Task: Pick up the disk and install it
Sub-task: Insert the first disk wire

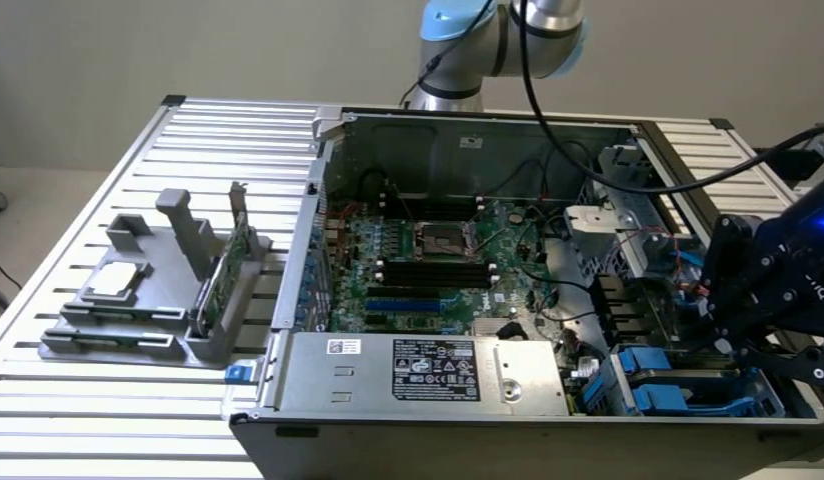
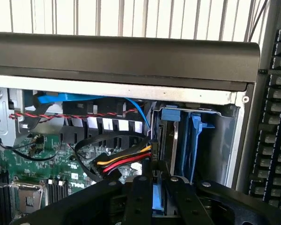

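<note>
We see a slatted metal table (image 1: 65, 330) and on it an open computer case (image 1: 466, 135) lying on its side. Inside lies the green motherboard (image 1: 426, 265), and near the front edge of the case sits the grey power supply (image 1: 426, 368) with its label. On the exterior view's left stands a grey holder (image 1: 145, 300) with a thin upright card (image 1: 235, 250) and a small square silver chip (image 1: 116, 281).

At the exterior view's right, the black wrist of the arm (image 1: 772, 290) hangs over the drive bay corner of the case (image 1: 679, 385), where blue plastic carriers are visible. The arm's base and elbow (image 1: 499, 40) rise behind the case, so the arm reaches forward and bends down into this corner.

In the wrist view, the gripper (image 2: 154, 187) has its fingers (image 2: 138, 197) drawn narrow, and a blue strip stands between them. We judge this is the edge of the disk (image 2: 158, 199) in its blue carrier, held upright just at the bay slot (image 2: 171, 140), beside another blue carrier (image 2: 196, 140). The silver face of the disk we cannot make out.

So we judge that the picking is done and the installing step is in hand. It calls for keeping the carrier straight along the slot rails and clear of the red, yellow and black cable bundle (image 2: 117, 164) that lies just beside.
</note>
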`<state>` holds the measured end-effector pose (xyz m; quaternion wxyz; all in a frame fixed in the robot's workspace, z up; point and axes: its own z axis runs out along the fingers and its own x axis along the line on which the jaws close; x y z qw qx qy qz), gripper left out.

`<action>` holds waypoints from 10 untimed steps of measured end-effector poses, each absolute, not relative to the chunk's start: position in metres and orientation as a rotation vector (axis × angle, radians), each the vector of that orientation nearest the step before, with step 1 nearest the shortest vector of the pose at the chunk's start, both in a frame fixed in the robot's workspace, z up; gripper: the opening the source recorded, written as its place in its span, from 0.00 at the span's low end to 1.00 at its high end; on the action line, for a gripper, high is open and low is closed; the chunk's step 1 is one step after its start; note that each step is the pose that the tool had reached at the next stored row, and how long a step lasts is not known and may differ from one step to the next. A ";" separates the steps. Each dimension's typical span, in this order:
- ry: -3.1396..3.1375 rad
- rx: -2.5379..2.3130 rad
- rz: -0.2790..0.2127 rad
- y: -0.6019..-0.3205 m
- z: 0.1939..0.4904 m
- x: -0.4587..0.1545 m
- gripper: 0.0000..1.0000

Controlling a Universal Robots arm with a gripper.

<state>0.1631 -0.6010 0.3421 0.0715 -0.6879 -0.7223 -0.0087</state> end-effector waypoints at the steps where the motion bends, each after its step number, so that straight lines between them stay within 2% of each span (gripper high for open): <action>1: -2.166 -2.074 -0.026 -0.601 0.342 0.164 0.17; 10: -2.145 -2.098 -0.027 -0.601 0.341 0.167 0.17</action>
